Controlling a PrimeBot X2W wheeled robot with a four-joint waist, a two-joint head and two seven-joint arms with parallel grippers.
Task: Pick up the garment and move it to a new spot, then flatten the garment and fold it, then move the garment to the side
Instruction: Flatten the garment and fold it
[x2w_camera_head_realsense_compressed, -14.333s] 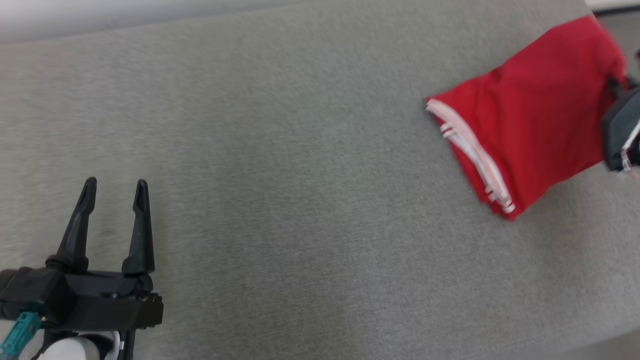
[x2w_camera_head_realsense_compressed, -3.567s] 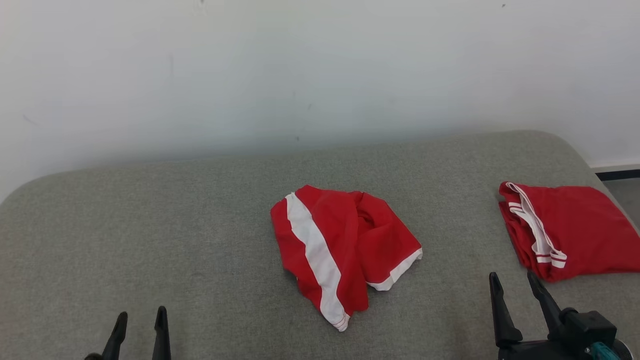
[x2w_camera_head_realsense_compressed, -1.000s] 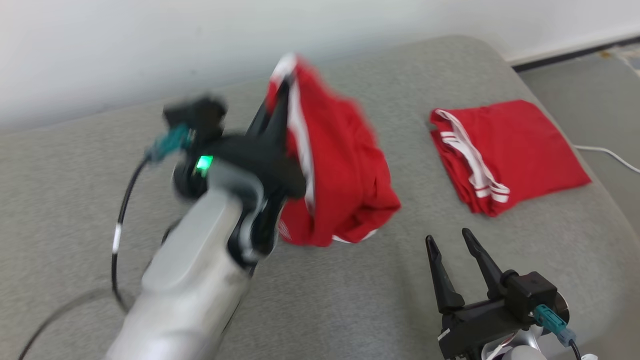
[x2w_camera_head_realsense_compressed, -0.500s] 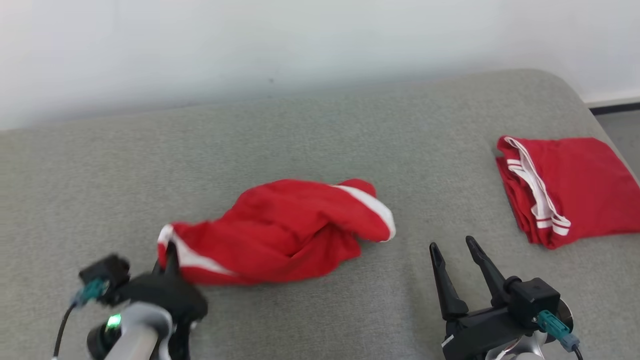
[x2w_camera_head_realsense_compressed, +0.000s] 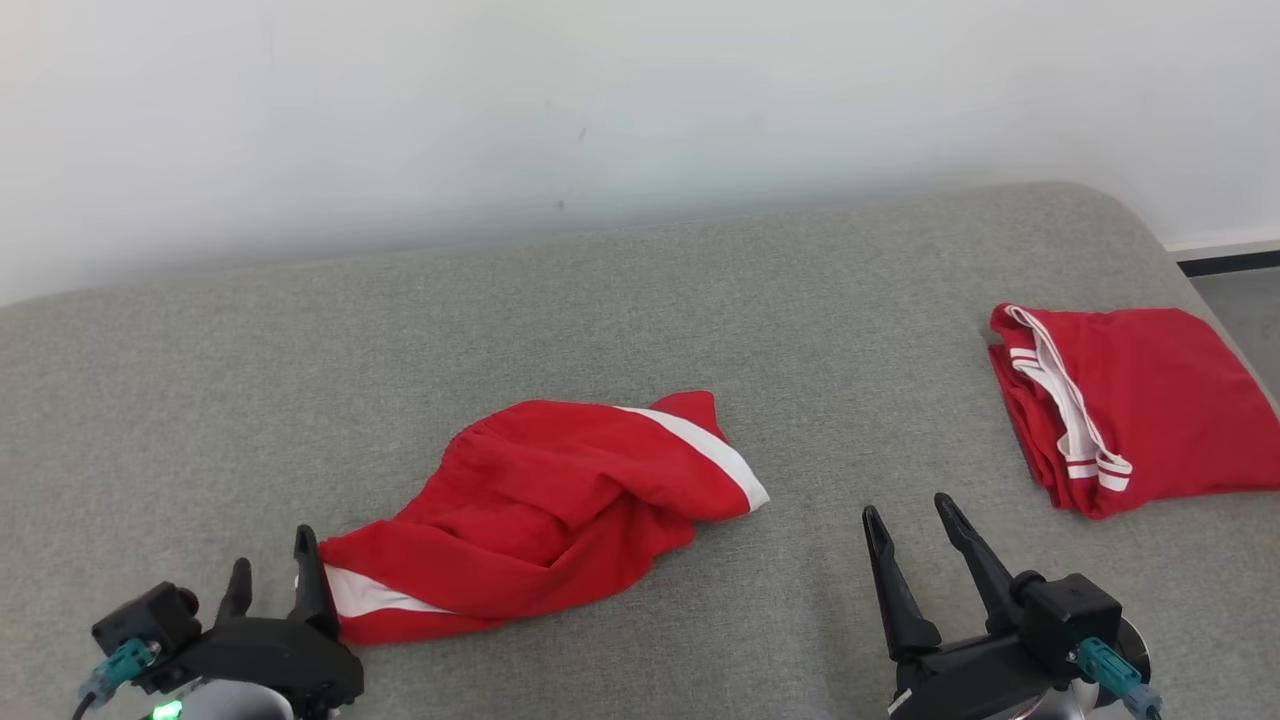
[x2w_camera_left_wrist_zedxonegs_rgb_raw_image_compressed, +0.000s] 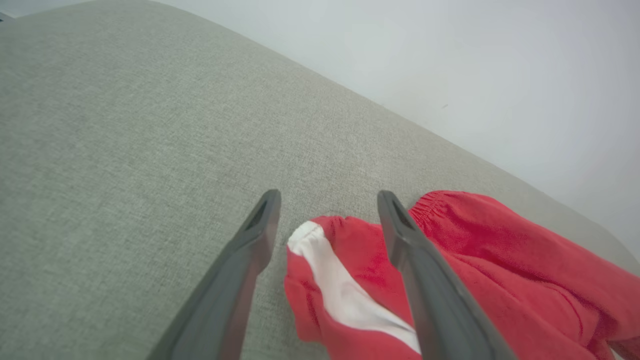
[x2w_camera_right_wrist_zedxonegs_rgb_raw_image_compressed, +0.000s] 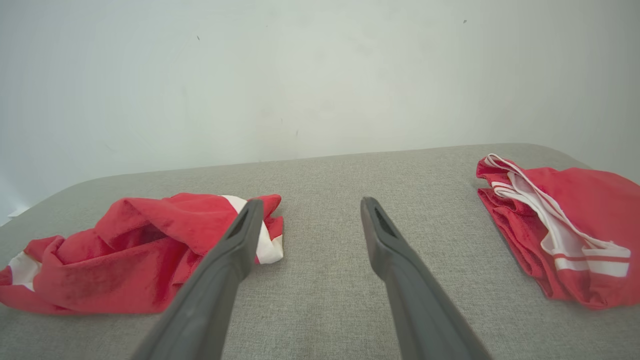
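The garment (x2w_camera_head_realsense_compressed: 540, 500) is a pair of red shorts with white stripes, lying crumpled and stretched out on the grey cushioned surface (x2w_camera_head_realsense_compressed: 640, 300), left of centre. My left gripper (x2w_camera_head_realsense_compressed: 272, 558) is open at the garment's near-left corner. In the left wrist view that white-striped corner of the garment (x2w_camera_left_wrist_zedxonegs_rgb_raw_image_compressed: 345, 295) lies loose between the spread fingers of the left gripper (x2w_camera_left_wrist_zedxonegs_rgb_raw_image_compressed: 328, 200). My right gripper (x2w_camera_head_realsense_compressed: 907, 512) stands open over bare fabric, to the right of the garment (x2w_camera_right_wrist_zedxonegs_rgb_raw_image_compressed: 125, 250) and apart from it. The right gripper (x2w_camera_right_wrist_zedxonegs_rgb_raw_image_compressed: 311, 204) holds nothing.
A second red garment (x2w_camera_head_realsense_compressed: 1130, 410), folded, with white trim, lies near the surface's right edge; it is also in the right wrist view (x2w_camera_right_wrist_zedxonegs_rgb_raw_image_compressed: 560, 225). A white wall (x2w_camera_head_realsense_compressed: 640, 100) runs along the back. Beyond the rounded right corner is floor (x2w_camera_head_realsense_compressed: 1245, 300).
My left gripper carried the garment up and then down to the near left, and has now opened and let it go. The right gripper has opened. The head camera has shifted.
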